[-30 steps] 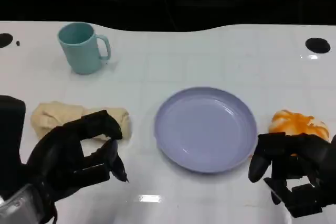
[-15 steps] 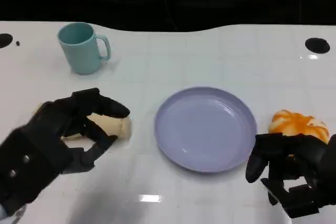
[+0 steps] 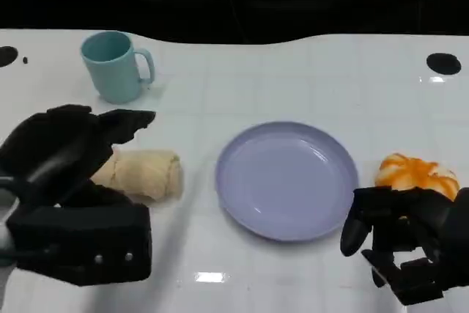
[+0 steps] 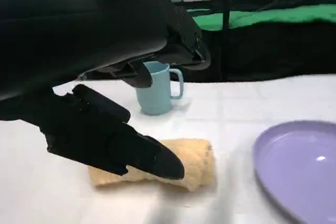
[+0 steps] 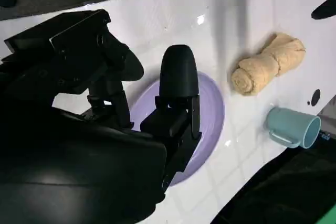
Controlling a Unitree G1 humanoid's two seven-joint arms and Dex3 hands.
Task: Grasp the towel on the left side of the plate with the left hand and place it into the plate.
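Beige and rolled, the terry towel point(image 3: 146, 174) lies left of the round lilac plate point(image 3: 286, 179) in our head view. Our left hand point(image 3: 69, 148) hangs over its left end, fingers spread, holding nothing. Our right hand point(image 3: 403, 236) rests right of the plate, empty.

From the left wrist, fingers point(image 4: 131, 150) hover apart above the towel point(image 4: 194, 161).

From the right wrist, the towel point(image 5: 268, 62) lies beyond the plate point(image 5: 212, 114).

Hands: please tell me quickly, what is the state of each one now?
Left hand: open, fingers apart over the towel, holding nothing.
Right hand: holding nothing; open or closed cannot be told.
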